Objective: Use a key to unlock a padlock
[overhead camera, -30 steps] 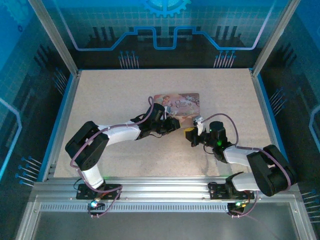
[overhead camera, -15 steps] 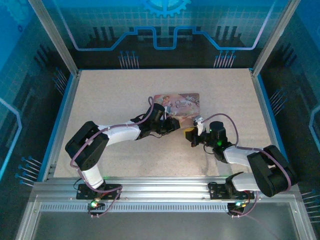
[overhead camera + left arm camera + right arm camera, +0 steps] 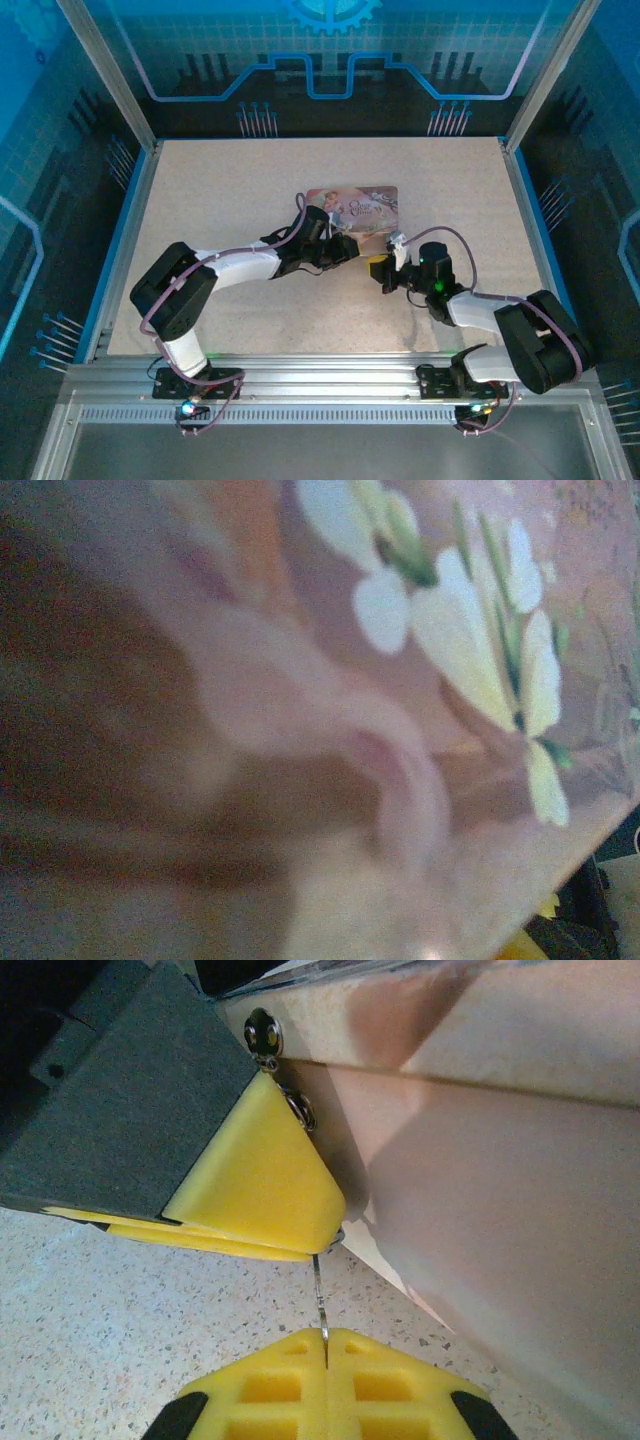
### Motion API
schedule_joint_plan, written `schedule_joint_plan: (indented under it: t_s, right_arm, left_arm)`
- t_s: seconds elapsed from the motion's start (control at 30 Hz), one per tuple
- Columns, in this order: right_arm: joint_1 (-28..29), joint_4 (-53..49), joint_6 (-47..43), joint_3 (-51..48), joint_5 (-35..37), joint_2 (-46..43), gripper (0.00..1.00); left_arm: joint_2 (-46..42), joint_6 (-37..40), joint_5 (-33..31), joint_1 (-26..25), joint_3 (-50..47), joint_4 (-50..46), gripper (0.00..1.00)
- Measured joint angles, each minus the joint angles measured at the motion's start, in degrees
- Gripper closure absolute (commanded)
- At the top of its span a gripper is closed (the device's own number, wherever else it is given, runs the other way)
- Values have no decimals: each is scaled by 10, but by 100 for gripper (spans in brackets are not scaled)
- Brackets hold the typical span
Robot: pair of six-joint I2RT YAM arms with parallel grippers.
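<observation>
Key (image 3: 321,1305) sits pinched in right fingers (image 3: 270,1380); feed it straight and slowly toward left fingers (image 3: 250,1180), whose grip you cannot tell.

Pink illustrated tin box (image 3: 362,206) near the middle of a speckled beige table (image 3: 220,200), blue-patterned walls (image 3: 330,60) around

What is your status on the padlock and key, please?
Right pincer shut on key. Left pincer nearly closed, grip unclear. Key tip at metal glint under left pincer, likely padlock. Pink tin box close alongside.
</observation>
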Motion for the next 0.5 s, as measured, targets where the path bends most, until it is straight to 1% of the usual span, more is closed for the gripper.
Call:
schedule_joint_plan:
  t_s: [0.27, 0.5]
  right_arm:
    - [0, 9, -6, 25, -4, 37, 97]
    - [0, 40, -6, 27, -5, 68, 98]
  left_arm:
    - [-7, 0, -1, 8, 0, -7, 93]
    - [-9, 0, -5, 8, 0, -14, 93]
